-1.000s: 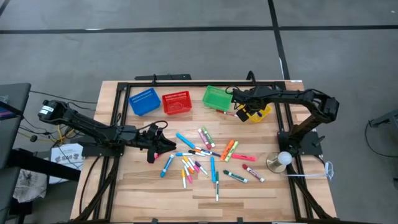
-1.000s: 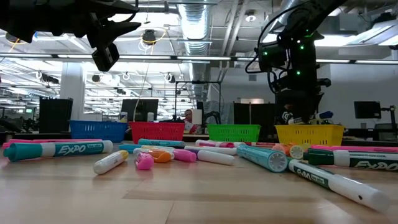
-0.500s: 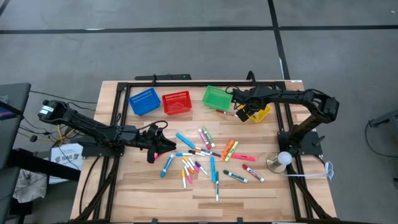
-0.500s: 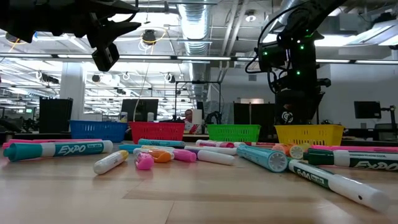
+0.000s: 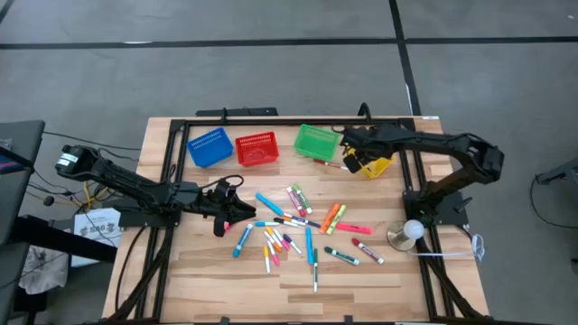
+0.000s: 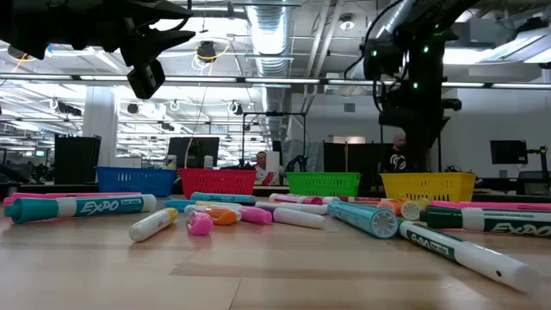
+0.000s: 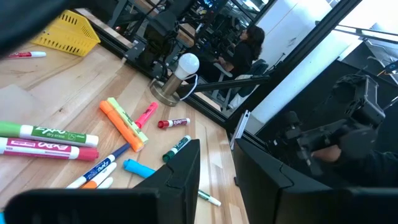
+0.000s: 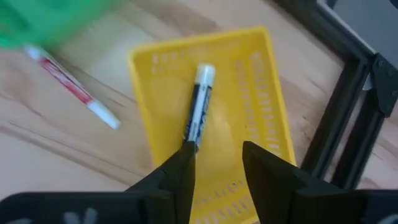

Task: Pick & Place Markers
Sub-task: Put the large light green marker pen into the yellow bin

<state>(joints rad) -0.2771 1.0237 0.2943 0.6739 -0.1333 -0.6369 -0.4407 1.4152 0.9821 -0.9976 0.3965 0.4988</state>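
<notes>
**Marker sorting: one marker lying in the yellow basket, scatter remaining**

High view, item by item. Right gripper (image 5: 350,161): poised over the yellow basket (image 5: 383,166) at the table's far right side. Its wrist view shows the jaws spread with nothing between them, and below them a dark marker with a pale cap (image 8: 198,112) lying loose on the basket floor. Judged step: a drop just completed, the arm free to go for another.

Left gripper (image 5: 237,211): hangs above the wood at the left edge of the marker scatter, beside a blue marker (image 5: 243,240). Its wrist view shows a gap between the two fingers and nothing held.

Markers (image 5: 302,226): most lie strewn across the middle of the table in blue, pink, orange, green and red. One red-and-white marker (image 8: 69,89) lies on the wood just beside the yellow basket, near the green basket (image 5: 314,141).

Other baskets: blue basket (image 5: 209,146) and red basket (image 5: 256,148) in the same far row; both look empty.

Next move, as a judgement: either arm descends on a single marker in the scatter, jaws set across its body, choosing one lying apart from its neighbours so that only one is pinched, then carries it to a basket.
</notes>
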